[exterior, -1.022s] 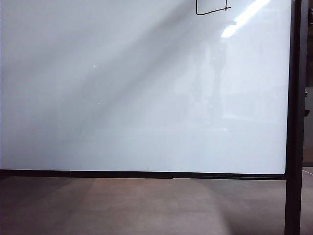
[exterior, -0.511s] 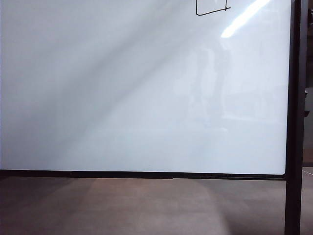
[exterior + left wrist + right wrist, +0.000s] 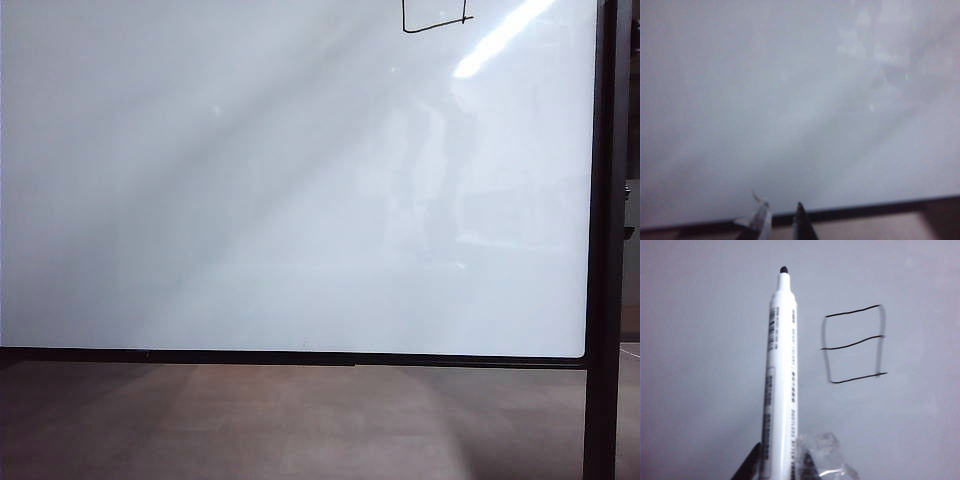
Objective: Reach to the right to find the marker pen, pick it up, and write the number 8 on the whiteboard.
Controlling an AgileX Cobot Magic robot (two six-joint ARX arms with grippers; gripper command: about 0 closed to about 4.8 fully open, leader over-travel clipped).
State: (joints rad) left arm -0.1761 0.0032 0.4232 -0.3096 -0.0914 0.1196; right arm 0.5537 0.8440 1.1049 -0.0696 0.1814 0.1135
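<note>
The whiteboard (image 3: 250, 200) fills most of the exterior view. The lower part of the number 8 (image 3: 435, 26) shows at its top edge, and neither gripper appears there. In the right wrist view my right gripper (image 3: 780, 462) is shut on the marker pen (image 3: 781, 380), a white barrel with an uncapped black tip pointing at the board. The boxy number 8 (image 3: 854, 344) is drawn beside the tip, a little apart from it. My left gripper (image 3: 781, 214) is open with nothing between its fingers, facing the blank whiteboard (image 3: 790, 100) near its lower frame.
The board's black bottom frame (image 3: 300, 356) and black upright post (image 3: 603, 250) border it at the lower and right sides. Brown floor (image 3: 300, 420) lies below. A scrap of clear wrap (image 3: 825, 447) clings to one right finger.
</note>
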